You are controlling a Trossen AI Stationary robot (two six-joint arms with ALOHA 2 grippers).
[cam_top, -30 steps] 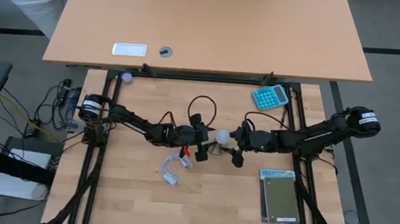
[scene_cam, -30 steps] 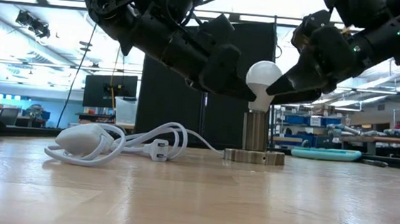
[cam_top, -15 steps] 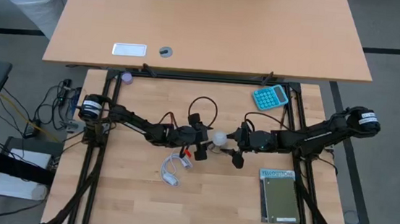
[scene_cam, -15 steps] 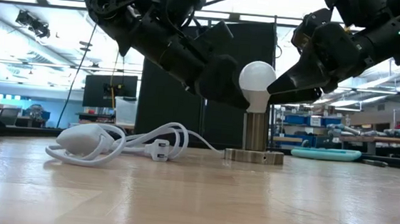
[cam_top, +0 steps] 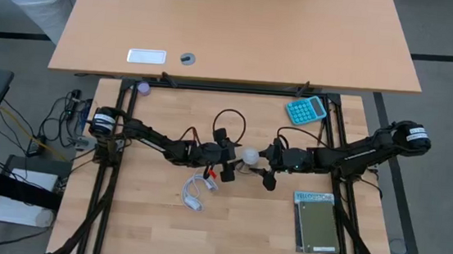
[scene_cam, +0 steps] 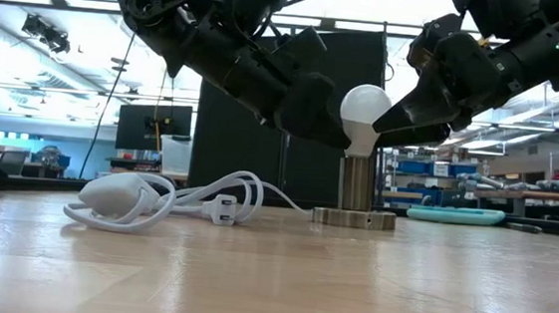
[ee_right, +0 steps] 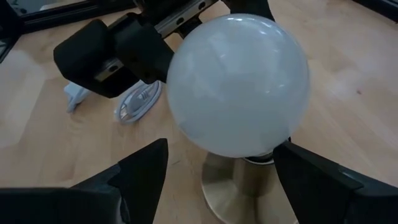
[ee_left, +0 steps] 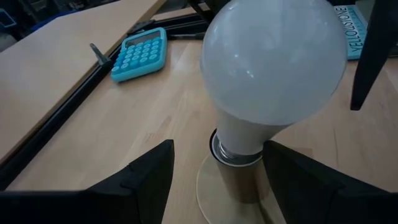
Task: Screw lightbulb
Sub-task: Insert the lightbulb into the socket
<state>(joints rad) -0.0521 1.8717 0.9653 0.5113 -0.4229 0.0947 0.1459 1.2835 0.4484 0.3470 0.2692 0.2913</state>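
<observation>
The lightbulb [cam_top: 250, 155] stands at the centre of the wooden surface [cam_top: 153, 219], its screw base seated in a brass socket holder [scene_cam: 357, 183] that rises from a round flat base [scene_cam: 355, 218]; in the low view the bulb stands straight. The left gripper [cam_top: 232, 159] comes in from 9 o'clock of the bulb and the right gripper [cam_top: 266, 158] from 3 o'clock, so the two meet at it head-on. In the left wrist view the left gripper [ee_left: 214, 177] is spread wide, one dark finger [ee_left: 140, 180] on each side of the socket with clear wood showing between only the left-hand finger and the holder. The right gripper [ee_right: 217, 177] is likewise wide, its fingers [ee_right: 134, 177] flanking the bulb's neck; whether any fingertip touches the glass I cannot tell. A coiled white cable [cam_top: 198, 192] with its plug lies just at 7 o'clock of the bulb. A teal calculator [cam_top: 305, 110] sits at 2 o'clock, near the surface's far edge, and a green booklet [cam_top: 317, 223] lies at 4 o'clock, well apart from the bulb.
</observation>
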